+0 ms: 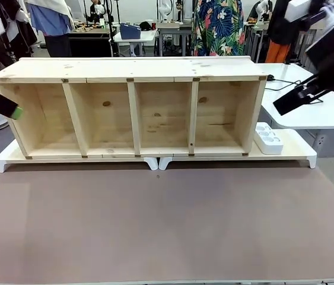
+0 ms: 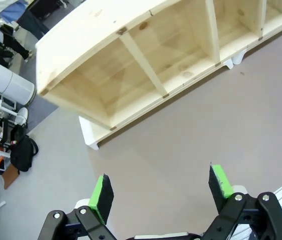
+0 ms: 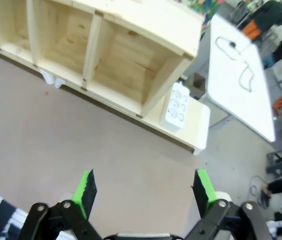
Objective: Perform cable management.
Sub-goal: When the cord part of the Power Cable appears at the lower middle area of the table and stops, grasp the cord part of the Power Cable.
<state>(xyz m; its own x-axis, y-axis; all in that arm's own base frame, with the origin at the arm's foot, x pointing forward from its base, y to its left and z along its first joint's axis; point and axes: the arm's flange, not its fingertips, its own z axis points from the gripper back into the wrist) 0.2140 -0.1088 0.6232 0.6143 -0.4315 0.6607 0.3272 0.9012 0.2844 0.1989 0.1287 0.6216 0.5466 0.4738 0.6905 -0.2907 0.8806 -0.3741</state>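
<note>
while right hand (image 3: 144, 181) gapes, cable (image 3: 243, 70) lies well apart (white table (image 3: 233, 102)).

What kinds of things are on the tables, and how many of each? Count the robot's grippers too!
Shelf: 1
White stands: 2
Power strip: 1
Cable: 1
Grippers: 2
Total: 7
</note>
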